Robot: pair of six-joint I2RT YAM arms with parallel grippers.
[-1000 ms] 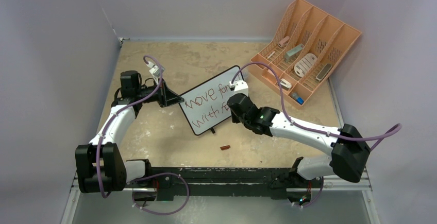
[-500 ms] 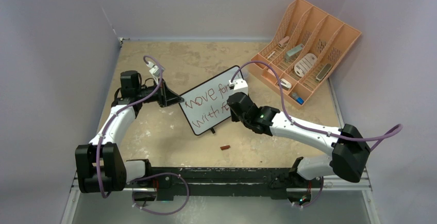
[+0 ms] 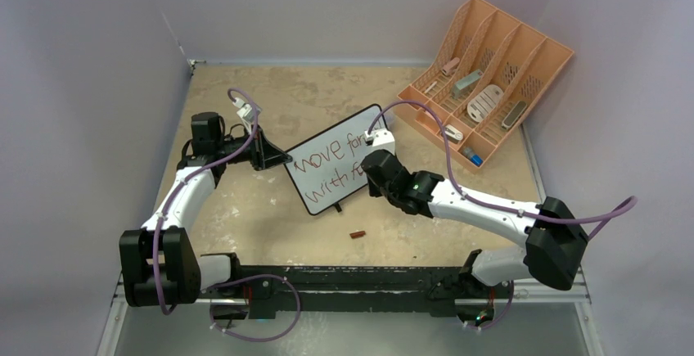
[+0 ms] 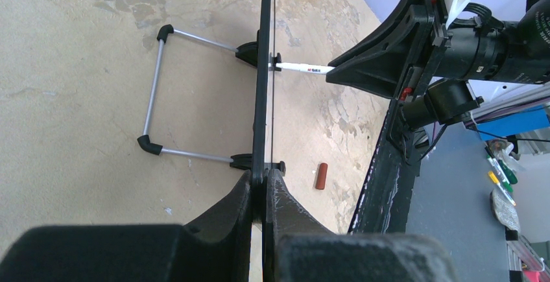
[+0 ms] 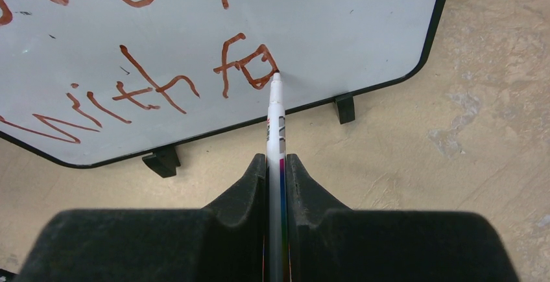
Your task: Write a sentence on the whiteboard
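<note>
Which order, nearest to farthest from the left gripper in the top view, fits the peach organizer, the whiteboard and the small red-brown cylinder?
1. whiteboard, its left edge clamped by the left gripper.
2. red-brown cylinder, on the whiteboard's near side.
3. peach organizer, far right corner.

Middle of the surface (image 3: pixel 327 94) is pretty jammed: the whiteboard (image 3: pixel 327 168) stands propped up, with the left end effector (image 3: pixel 282 159) clamped on its left edge and the right end effector (image 5: pixel 276 165) pressing a marker (image 5: pixel 275 120) into its lower right. A wire stand (image 4: pixel 153 94) sticks out behind it. The organizer (image 3: pixel 448 43) hogs the far right corner. There's open room far left and along the near strip, apart from a little red cap (image 3: pixel 358 234).
</note>
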